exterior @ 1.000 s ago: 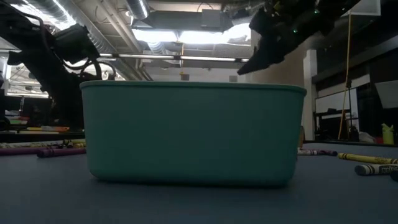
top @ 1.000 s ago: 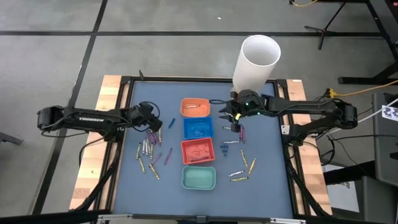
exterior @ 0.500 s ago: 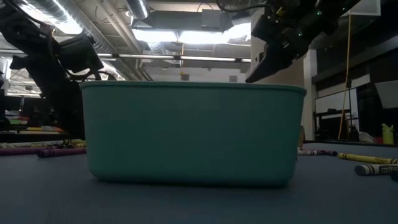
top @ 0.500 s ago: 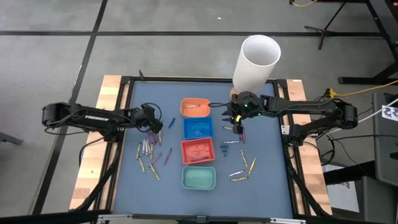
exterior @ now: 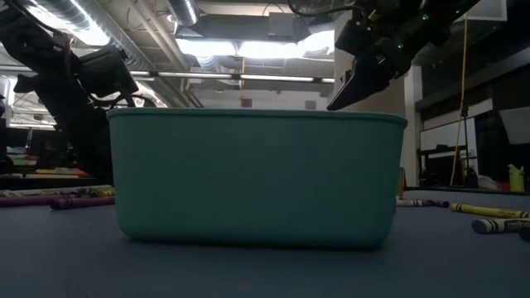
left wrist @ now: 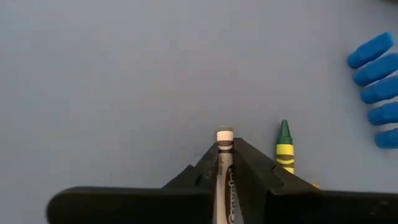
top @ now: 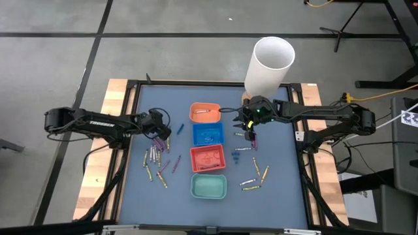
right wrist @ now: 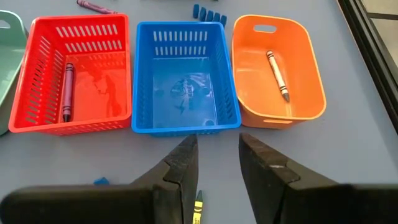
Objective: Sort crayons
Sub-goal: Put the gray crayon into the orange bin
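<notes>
Left claw (left wrist: 225,163) pinched nearly closed on a pale crayon (left wrist: 224,138) down at the blue mat (left wrist: 124,74), a yellow-and-green crayon (left wrist: 284,149) lying just beside. Right claw (right wrist: 217,163) parted, holding nothing, hanging before the blue tray (right wrist: 185,74). More crayons (top: 157,160) scattered left of the trays, one in the orange tray (right wrist: 278,68), one in the red tray (right wrist: 71,74).

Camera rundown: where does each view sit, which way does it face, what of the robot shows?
High: overhead, straight down; both arms, four trays.
Low: tabletop level, facing the green tray; arms above.
Left wrist: left gripper clamping a crayon.
Right wrist: open right gripper facing the trays.
Shared: orange tray.
</notes>
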